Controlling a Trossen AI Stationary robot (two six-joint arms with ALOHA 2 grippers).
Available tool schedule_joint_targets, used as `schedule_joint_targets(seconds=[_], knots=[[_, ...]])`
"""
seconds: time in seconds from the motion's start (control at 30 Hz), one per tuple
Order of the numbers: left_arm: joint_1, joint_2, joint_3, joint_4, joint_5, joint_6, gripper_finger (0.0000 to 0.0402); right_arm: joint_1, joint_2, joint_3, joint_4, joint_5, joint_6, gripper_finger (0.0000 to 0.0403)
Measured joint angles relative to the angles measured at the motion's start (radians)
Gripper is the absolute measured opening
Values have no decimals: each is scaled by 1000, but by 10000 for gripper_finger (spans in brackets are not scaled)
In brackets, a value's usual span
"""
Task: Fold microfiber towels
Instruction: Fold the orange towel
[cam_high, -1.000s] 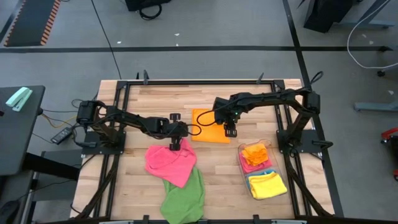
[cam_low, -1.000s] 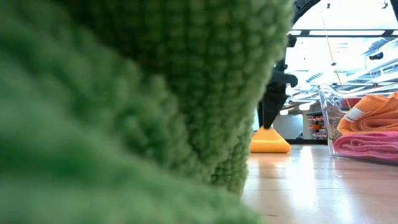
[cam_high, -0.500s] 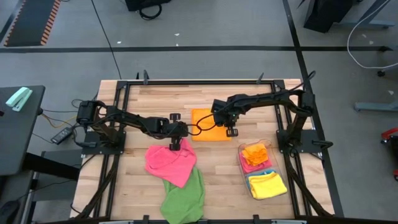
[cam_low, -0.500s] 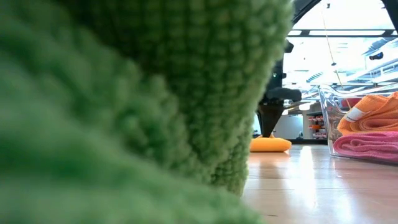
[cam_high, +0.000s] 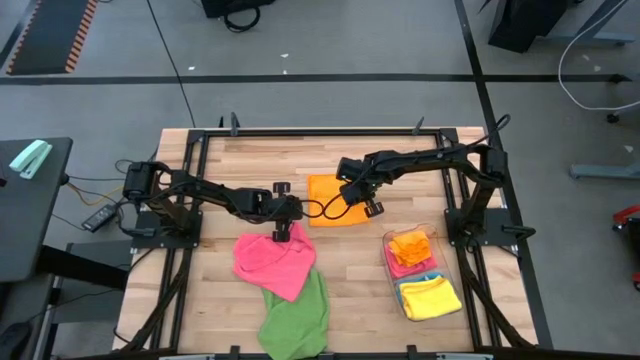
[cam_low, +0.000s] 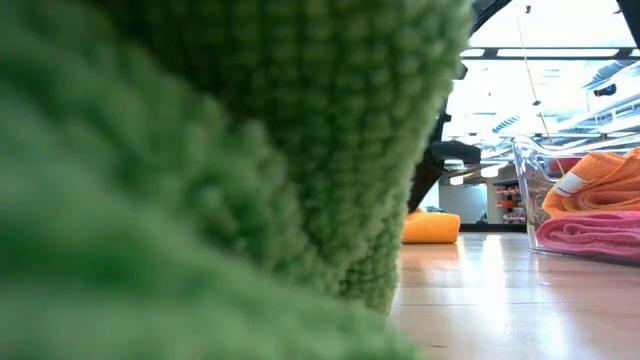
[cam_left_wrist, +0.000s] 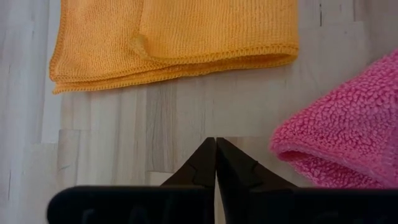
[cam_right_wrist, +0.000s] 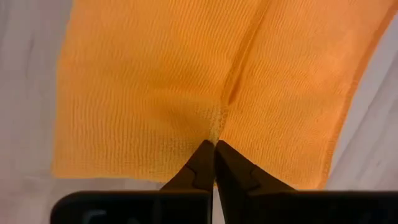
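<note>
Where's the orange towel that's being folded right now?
In the high view the orange towel lies at the table's middle, just beyond the pink towel and up-left of the clear bin. The right end effector is shut on nothing, over it.

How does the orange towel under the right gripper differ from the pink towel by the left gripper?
The orange towel lies flat and folded with straight edges; the pink towel is a rumpled heap. The right gripper is shut on nothing, over the orange towel; the left gripper is shut on nothing, beside the pink towel. The pink towel overlaps the green towel; the orange towel lies alone. Both rest on the table.
</note>
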Motion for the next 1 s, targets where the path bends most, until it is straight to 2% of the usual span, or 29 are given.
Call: schedule_joint_targets(seconds=[0.13,0.27,0.4,0.7,1.0], knots=[[0,0,0,0,0,0,26,-33,0,-48,51,-2,1,15],[0,0,0,0,0,0,24,-67,0,-121,141,-61,7,18],[0,0,0,13,0,0,17,-69,-3,-178,222,-79,8,46],[0,0,0,328,0,-5,23,-65,-1,-175,242,-59,99,148],[8,107,0,478,1,9,28,-63,-26,-109,167,-24,127,178]])
